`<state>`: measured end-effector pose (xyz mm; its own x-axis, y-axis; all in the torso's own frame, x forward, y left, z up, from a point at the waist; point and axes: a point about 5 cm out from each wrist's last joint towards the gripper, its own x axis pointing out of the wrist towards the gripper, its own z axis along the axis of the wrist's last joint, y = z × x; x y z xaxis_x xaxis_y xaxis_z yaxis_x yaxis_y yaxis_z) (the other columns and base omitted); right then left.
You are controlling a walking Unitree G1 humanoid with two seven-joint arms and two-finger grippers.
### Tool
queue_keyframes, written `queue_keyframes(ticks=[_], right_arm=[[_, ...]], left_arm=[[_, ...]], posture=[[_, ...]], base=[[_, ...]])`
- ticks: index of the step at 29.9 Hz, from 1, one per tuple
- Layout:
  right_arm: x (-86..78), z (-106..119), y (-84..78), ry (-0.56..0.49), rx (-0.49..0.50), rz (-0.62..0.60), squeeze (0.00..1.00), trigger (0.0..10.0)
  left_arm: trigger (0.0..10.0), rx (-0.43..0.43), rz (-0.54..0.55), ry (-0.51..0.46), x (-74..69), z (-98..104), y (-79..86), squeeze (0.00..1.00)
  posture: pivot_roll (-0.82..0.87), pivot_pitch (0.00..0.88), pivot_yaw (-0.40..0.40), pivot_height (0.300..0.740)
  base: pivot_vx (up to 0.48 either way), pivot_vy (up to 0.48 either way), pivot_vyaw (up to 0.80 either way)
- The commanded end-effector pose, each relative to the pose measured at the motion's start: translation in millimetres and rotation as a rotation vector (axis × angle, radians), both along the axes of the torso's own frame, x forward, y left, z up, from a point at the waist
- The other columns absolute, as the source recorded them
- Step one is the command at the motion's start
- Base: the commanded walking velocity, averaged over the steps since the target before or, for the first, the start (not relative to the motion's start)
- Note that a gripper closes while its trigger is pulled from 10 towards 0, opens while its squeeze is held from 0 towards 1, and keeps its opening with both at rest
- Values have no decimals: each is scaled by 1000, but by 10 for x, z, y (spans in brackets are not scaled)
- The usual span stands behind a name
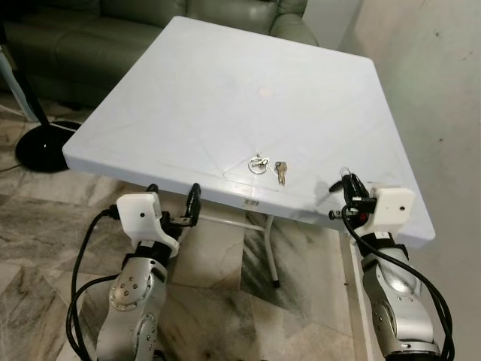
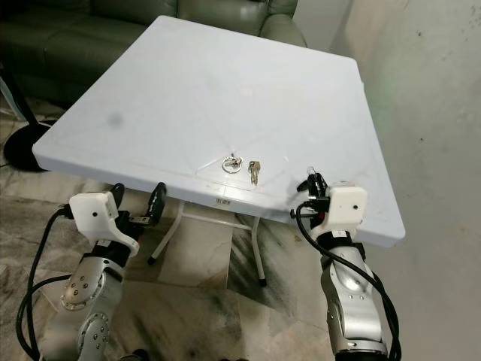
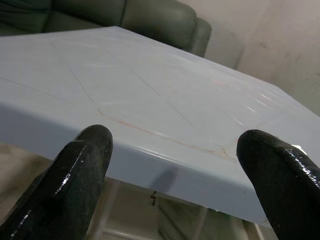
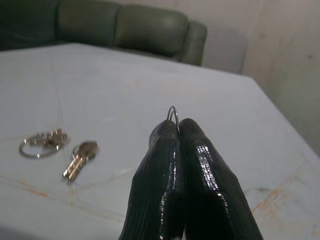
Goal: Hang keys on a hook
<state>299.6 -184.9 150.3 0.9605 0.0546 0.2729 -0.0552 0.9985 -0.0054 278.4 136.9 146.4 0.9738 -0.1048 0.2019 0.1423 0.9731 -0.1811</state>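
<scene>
Keys (image 1: pixel 279 173), ring (image 1: pixel 258 164) on table (image 1: pixel 188 98)

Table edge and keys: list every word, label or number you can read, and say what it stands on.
No text can be read.
Small dark label on the table's front edge: too small and blurred to read.
Keys and key ring: any stamping is too small to make out.

Even soft light; wrist views dimmer, slightly blurred backgrounds.
</scene>
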Motion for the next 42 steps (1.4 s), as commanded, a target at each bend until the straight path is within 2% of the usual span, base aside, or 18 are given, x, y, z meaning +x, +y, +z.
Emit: queue_keyframes(ticks=[1, 4, 8, 12, 16, 24, 29, 35, 42], right_arm=[[-41, -2, -80, -12, -8, -25, 0, 10000], [-60, -102, -99, 10, -18, -35, 0, 10000], [-58, -140, -114, 22, -30, -50, 0, 10000], [16, -134, -126, 40, 9, -47, 0, 10000], [94, -73, -138, 27, 5, -45, 0, 10000], [205, -43, -177, 31, -2, -67, 0, 10000], [234, -60, -177, 52, -5, -70, 0, 10000], [270, -71, -171, 60, -5, -70, 0, 10000], [289, -74, -135, 60, -2, -61, 0, 10000]], left_arm=[[10000, 15, 3, 23, -17, -88, -2, 0], [10000, 35, 31, 37, 10, -179, 45, 0], [10000, 32, 33, 35, 35, -195, 66, 0], [10000, 4, 31, 0, 165, -98, 141, 0], [10000, -2, 34, -22, 264, -2, 206, 0], [10000, -4, 32, -16, 389, 1, 286, 0], [10000, -5, 29, -18, 417, -3, 278, 0], [10000, -8, -5, -18, 430, -37, 155, 0], [10000, 3, -4, -32, 466, -14, 156, 0]], posture=[[68, 80, -133, 740], [67, 59, -124, 740], [68, 47, -121, 740], [74, 7, -111, 740], [78, 0, -109, 740], [80, 0, -97, 740], [79, 0, -99, 740], [73, 0, -100, 740], [74, 0, -99, 740]], base=[[0, 0, 0], [0, 0, 0], [0, 0, 0], [0, 0, 0], [0, 0, 0], [0, 0, 0], [0, 0, 0], [0, 0, -777], [0, 0, -773]])
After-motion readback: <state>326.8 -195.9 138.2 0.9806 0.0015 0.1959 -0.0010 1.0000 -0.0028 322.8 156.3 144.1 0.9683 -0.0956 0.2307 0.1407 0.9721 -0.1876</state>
